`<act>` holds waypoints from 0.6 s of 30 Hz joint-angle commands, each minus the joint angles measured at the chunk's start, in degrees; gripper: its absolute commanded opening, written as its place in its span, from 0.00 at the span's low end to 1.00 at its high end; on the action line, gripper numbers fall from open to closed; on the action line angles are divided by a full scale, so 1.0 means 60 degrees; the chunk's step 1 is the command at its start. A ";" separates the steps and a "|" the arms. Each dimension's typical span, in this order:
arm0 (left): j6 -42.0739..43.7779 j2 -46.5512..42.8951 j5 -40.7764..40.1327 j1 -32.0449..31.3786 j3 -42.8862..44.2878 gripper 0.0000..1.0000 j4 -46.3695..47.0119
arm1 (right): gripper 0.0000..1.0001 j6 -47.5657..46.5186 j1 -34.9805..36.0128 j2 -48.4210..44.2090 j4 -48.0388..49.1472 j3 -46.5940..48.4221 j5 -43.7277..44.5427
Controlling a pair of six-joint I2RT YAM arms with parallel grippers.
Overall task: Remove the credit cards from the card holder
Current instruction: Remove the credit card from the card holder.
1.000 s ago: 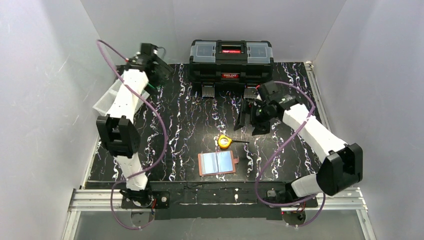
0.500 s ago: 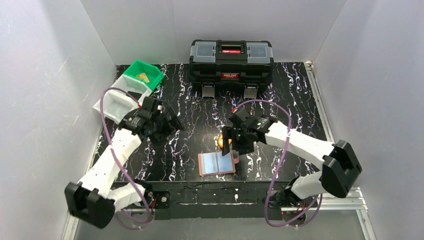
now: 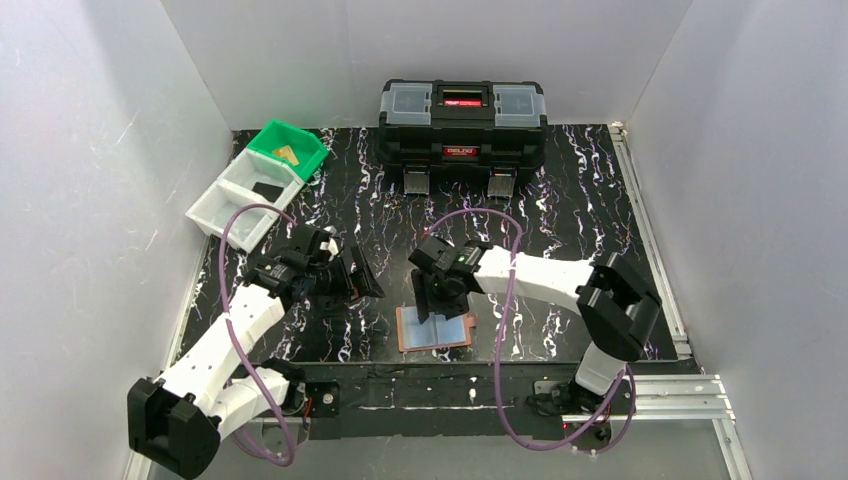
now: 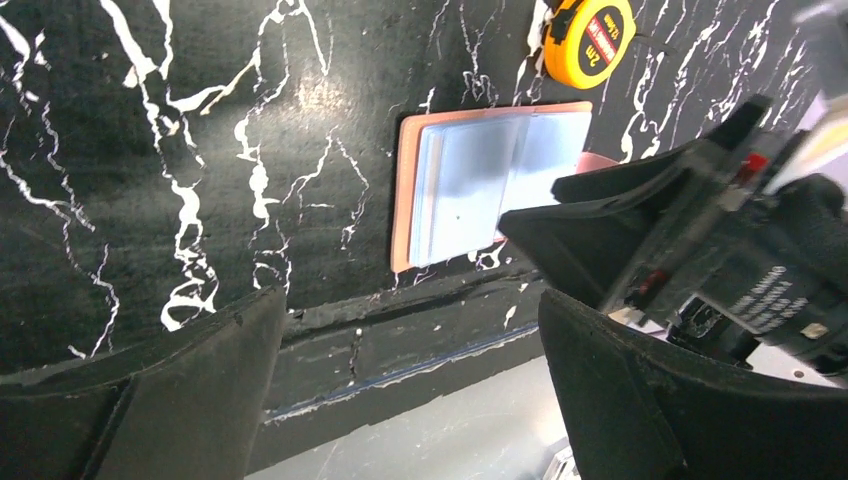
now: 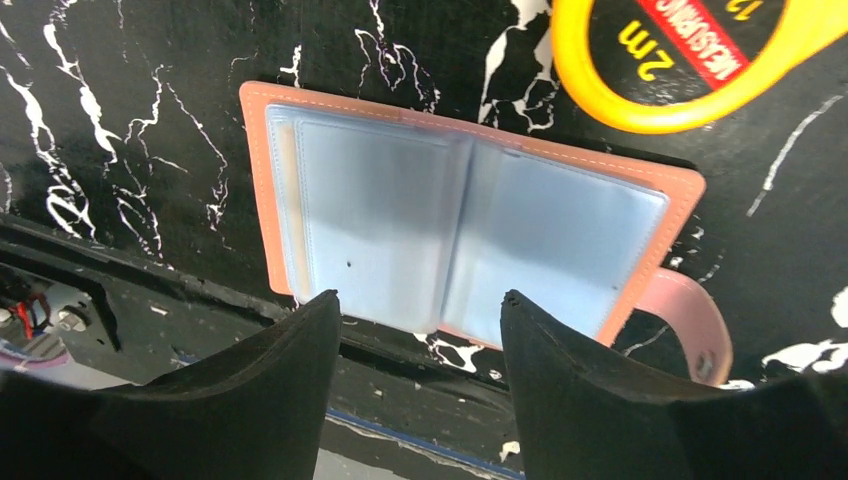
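The card holder (image 3: 436, 330) lies open on the black mat near the front edge, salmon-pink leather with pale bluish sleeves (image 5: 450, 220) and a snap tab (image 5: 690, 320). My right gripper (image 3: 437, 308) hovers over its far half. In the right wrist view the gripper (image 5: 420, 300) is open, its tips at the holder's near edge with nothing between them. My left gripper (image 3: 368, 285) is wide open and empty just left of the holder (image 4: 490, 185). One gold credit card (image 3: 288, 153) lies in the green bin and a black card (image 3: 265, 188) in the white bin. I cannot tell whether the sleeves hold cards.
A yellow tape measure (image 4: 590, 40) sits just behind the holder, hidden under the right gripper in the top view. The black toolbox (image 3: 462, 120) stands at the back centre. The green bin (image 3: 300, 135) and white bin (image 3: 228, 205) are at the back left.
Both arms swung in toward the holder, the left from the bins, the right from beside the toolbox. The right jaws have narrowed. The holder has not moved.
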 commanded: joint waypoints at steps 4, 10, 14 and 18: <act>0.0374 0.0392 0.0678 -0.0054 0.0026 0.98 0.0601 | 0.65 0.0469 0.0245 0.0748 0.0198 0.0506 0.0086; 0.0360 0.0785 0.0772 -0.0059 -0.0040 0.98 0.0818 | 0.66 0.0378 0.0299 0.1293 0.0633 0.0223 -0.0400; 0.0364 0.1044 0.0891 -0.0059 -0.0184 0.98 0.0907 | 0.65 0.0319 0.0328 0.1502 0.0866 -0.0063 -0.0837; 0.0385 0.1313 0.1076 -0.0061 -0.0297 0.98 0.1007 | 0.46 0.0256 0.0314 0.1573 0.0870 -0.0154 -0.1034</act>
